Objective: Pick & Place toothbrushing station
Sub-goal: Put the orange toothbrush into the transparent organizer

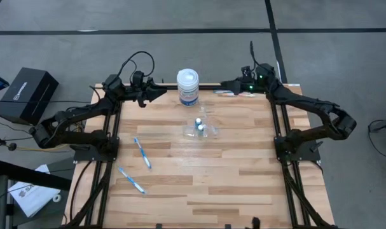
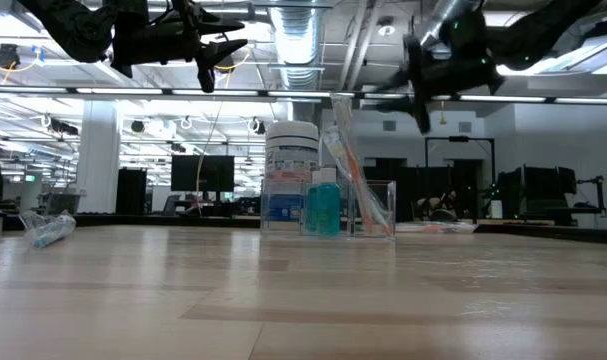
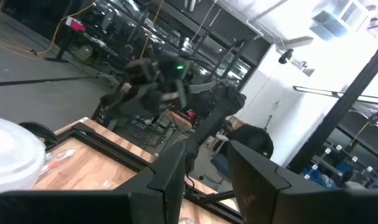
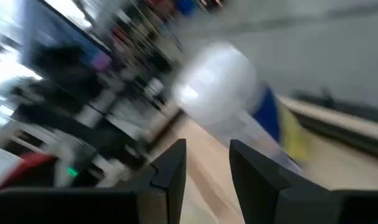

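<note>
I work in an open-plan robotics lab. My butcher-block table [image 1: 231,165] stands on a grey concrete floor [image 1: 345,57] crossed by dark lines, a black equipment box [image 1: 28,94] beyond my left arm. Past my grippers, the low view takes in exposed silver ducting [image 2: 298,40], strip lights, white columns [image 2: 98,150] and rows of dark monitors [image 2: 203,172]. My left wrist view shows further black frames and cabling across the hall.

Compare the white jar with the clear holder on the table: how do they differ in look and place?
The white jar is opaque with a blue label; the clear holder is see-through. The jar stands at the table's far edge, the holder near the middle. In the low view the jar rises taller than the holder's walls. Both stand upright.
</note>
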`<action>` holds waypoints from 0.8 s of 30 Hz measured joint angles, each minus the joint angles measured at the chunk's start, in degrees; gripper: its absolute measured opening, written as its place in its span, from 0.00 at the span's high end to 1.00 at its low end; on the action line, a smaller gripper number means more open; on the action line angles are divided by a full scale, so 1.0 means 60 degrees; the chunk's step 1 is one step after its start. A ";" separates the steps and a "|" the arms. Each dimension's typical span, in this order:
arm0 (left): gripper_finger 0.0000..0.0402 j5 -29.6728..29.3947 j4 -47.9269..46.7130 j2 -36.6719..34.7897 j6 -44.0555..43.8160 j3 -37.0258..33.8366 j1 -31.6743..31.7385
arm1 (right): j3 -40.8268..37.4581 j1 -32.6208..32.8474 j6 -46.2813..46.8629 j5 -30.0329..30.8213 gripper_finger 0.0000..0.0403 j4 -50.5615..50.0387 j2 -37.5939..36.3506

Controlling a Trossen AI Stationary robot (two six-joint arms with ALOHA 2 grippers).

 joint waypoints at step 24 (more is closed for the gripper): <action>0.71 -0.0363 -0.0061 0.0015 0.0030 0.0000 0.0007 | 0.4785 -0.1323 -0.6248 0.4738 0.72 -1.2361 0.1442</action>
